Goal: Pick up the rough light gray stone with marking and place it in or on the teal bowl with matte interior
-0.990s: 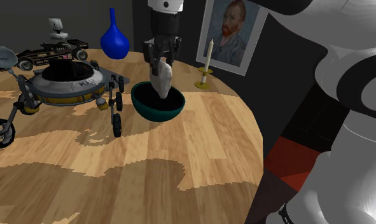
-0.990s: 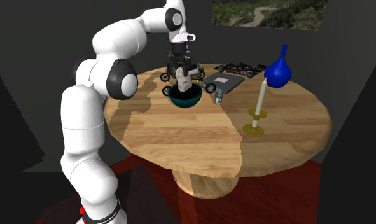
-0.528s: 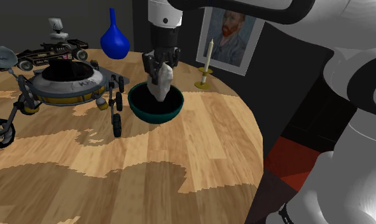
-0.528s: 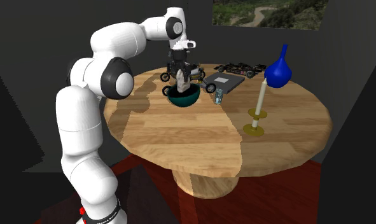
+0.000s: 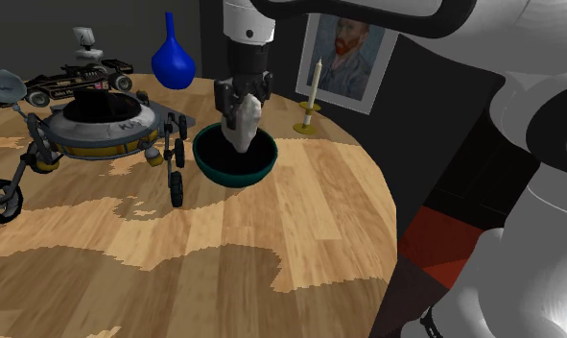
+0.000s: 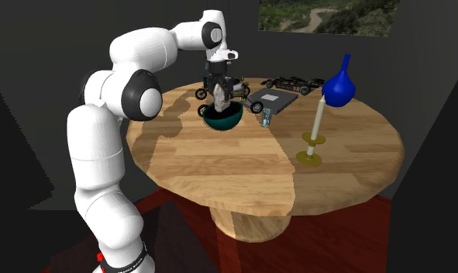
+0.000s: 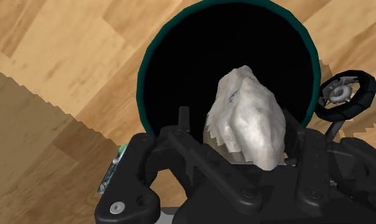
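Observation:
My black gripper (image 5: 241, 98) is shut on the rough light grey stone (image 5: 241, 125) and holds it upright over the teal bowl (image 5: 206, 165). The stone's lower end dips below the bowl's rim, inside the dark interior. In the wrist view the stone (image 7: 247, 118) sits clasped between the two fingers (image 7: 182, 125), with the bowl's teal rim (image 7: 142, 83) ringing it from behind. From the second exterior view the gripper (image 6: 219, 87) stands straight above the bowl (image 6: 223, 119) with the stone (image 6: 219, 97) hanging from it.
A wheeled rover model (image 5: 99, 130) stands close beside the bowl, on the shoulder view's left. Behind it are a black toy car (image 5: 75, 79) and a blue vase (image 5: 173, 58). A candle in a brass holder (image 5: 310, 101) stands near the round table's far edge.
Over the last second the gripper and stone shifted slightly to the shoulder view's left, and the bowl shifted a little that way too. Nothing has visibly moved in the last half second.

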Available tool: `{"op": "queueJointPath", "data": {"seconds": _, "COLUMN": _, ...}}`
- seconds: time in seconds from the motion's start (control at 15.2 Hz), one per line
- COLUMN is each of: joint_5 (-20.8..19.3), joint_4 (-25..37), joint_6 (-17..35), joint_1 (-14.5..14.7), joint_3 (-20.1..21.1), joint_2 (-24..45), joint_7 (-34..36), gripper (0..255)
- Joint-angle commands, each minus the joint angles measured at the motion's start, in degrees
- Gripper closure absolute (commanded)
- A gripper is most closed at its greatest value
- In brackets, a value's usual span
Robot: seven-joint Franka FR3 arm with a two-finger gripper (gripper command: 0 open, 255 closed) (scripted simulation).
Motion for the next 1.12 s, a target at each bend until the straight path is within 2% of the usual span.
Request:
{"op": "queueJointPath", "data": {"seconds": 0.0, "joint_5": 0.0, "joint_4": 0.0, "joint_6": -0.1, "joint_1": 0.0, "joint_3": 0.0, "joint_2": 0.2, "joint_7": 0.0, "gripper": 0}}
{"op": "queueJointPath", "data": {"seconds": 0.26, "joint_5": 0.0, "joint_4": -0.3, "joint_6": 0.0, "joint_1": 0.0, "joint_3": 0.0, "joint_2": 0.1, "joint_7": 0.0, "gripper": 0}}
{"op": "queueJointPath", "data": {"seconds": 0.53, "joint_5": -1.1, "joint_4": 12.9, "joint_6": -9.3, "joint_1": 1.2, "joint_3": 0.4, "joint_2": 4.1, "joint_7": 0.2, "gripper": 0}}
{"op": "queueJointPath", "data": {"seconds": 1.06, "joint_5": -1.1, "joint_4": 12.9, "joint_6": -9.3, "joint_1": 1.2, "joint_3": 0.4, "joint_2": 4.1, "joint_7": 0.2, "gripper": 0}}
